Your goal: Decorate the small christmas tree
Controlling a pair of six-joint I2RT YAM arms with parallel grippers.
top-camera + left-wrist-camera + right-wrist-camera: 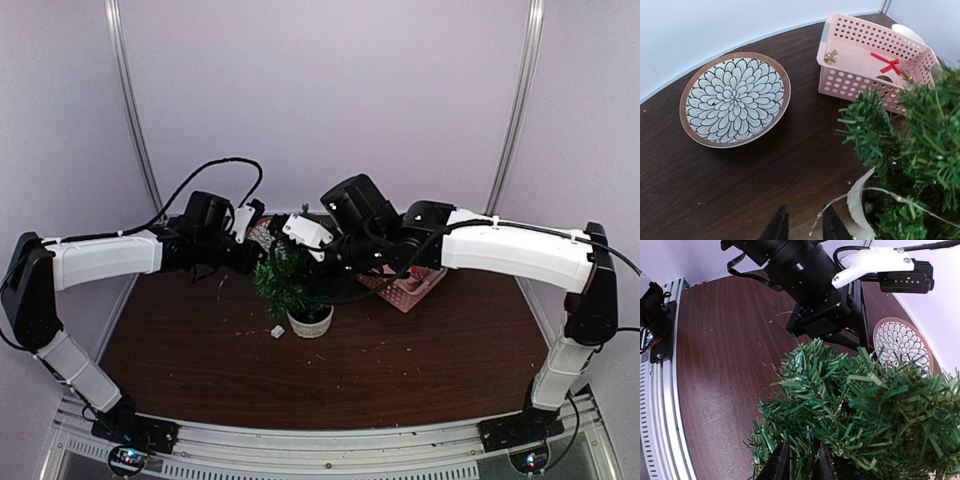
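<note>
Your left gripper (805,227): jaws a little apart. A thin light wire (880,192) runs up out of the gap, which is wider than the wire.

Your right gripper (801,464): fingertips narrowly apart and pushed into the foliage, with needles between them. You cannot tell from this whether a branch is clamped.

Christmas tree (290,280): upright in its whitish pot (310,322), about midway between the left and right edges of the table (400,360), around the middle from front to back, between your two grippers. The wire crosses the pot rim into the lower branches.

Pink basket (860,82): just beyond the tree, toward the far right corner, holding a red bow (888,63) and gold bells (830,56).

Patterned plate (735,100): near the far edge, left of the basket and apart from it.
</note>
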